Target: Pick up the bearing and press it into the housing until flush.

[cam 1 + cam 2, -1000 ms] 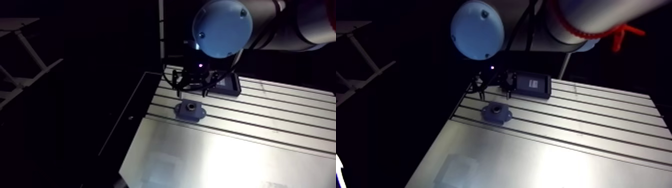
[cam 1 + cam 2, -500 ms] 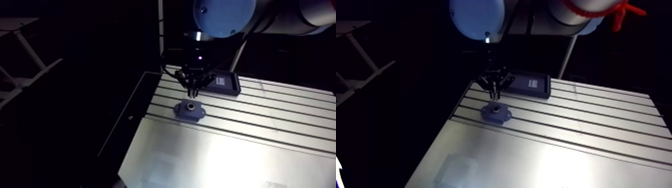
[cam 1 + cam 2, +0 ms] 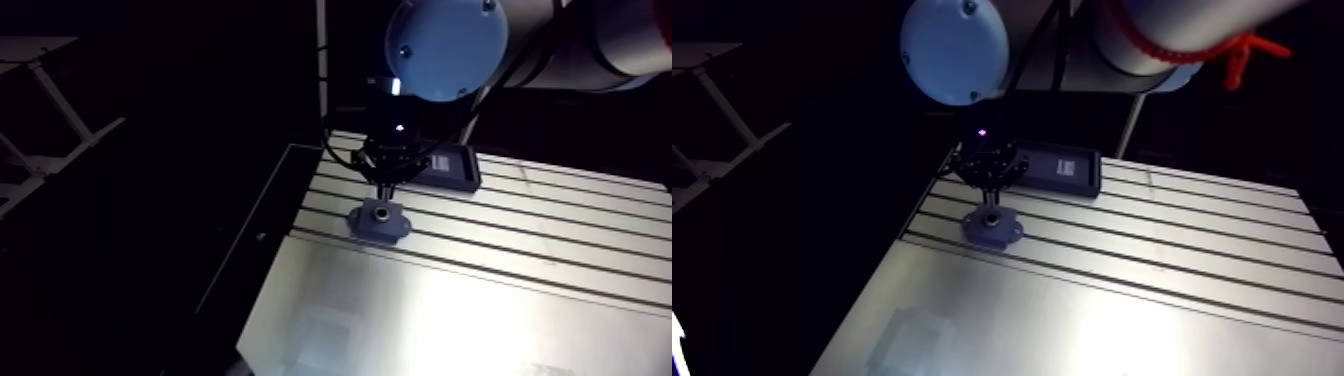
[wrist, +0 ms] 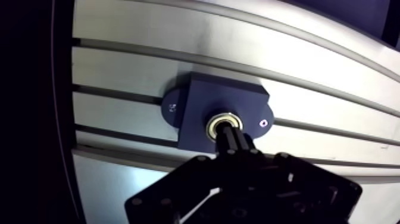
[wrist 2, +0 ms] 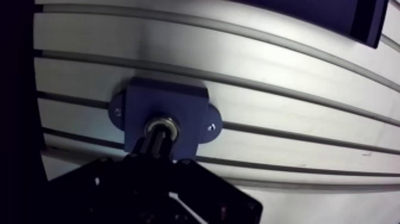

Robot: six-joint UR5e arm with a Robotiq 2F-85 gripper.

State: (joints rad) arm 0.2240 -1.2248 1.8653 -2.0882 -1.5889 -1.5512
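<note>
A dark blue housing (image 4: 223,101) with two mounting ears sits on the slotted table (image 4: 119,71). A silver bearing (image 4: 217,121) sits in its round bore; I cannot tell whether it is flush. My gripper (image 4: 231,136) is shut, with its two fingers (image 4: 238,145) pressed together and nothing held between them. The tips stand right over the bearing's centre and hide part of its ring; contact cannot be judged. In the arm view the gripper (image 3: 385,190) points straight down at the housing (image 3: 380,222).
A flat black box (image 3: 1064,168) lies on the table just behind the housing. The table's left edge (image 3: 275,215) is close beside the housing, with dark space past it. A smooth metal plate (image 3: 420,320) covers the table's near part.
The fingers, wide open earlier, have closed together. The gripper was already over the housing, and its tips are now right over the bearing. The housing has not moved.
</note>
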